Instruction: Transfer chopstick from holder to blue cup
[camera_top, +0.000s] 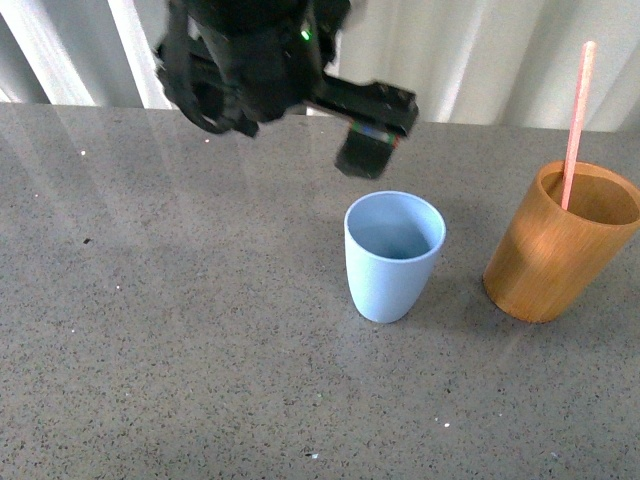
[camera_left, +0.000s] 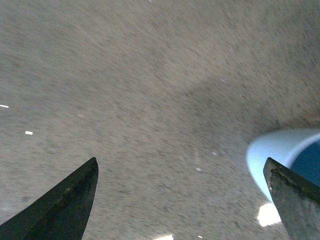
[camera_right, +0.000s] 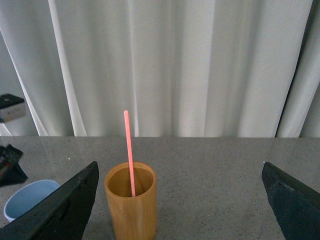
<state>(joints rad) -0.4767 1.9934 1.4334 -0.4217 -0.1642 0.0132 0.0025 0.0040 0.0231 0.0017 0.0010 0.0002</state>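
The thin pink chopstick (camera_top: 575, 120) stands tilted in the round brown bamboo holder (camera_top: 555, 250), its lower end inside and its upper part rising well above the rim; the holder rests upright on the grey speckled bench (camera_top: 180, 320), near the pale blue plastic cup (camera_top: 392, 265) but not touching it; the cup is upright too. My left end effector (camera_top: 364, 156) hangs above the bench just behind the blue cup, its fingers spread wide and gripping nothing; in its wrist view the cup's rim lies beside one finger (camera_left: 295, 200). My right end effector (camera_right: 177, 207) is wide open as well, with nothing in it, facing the holder from a distance; a white curtain (camera_right: 190, 65) hangs behind the bench.
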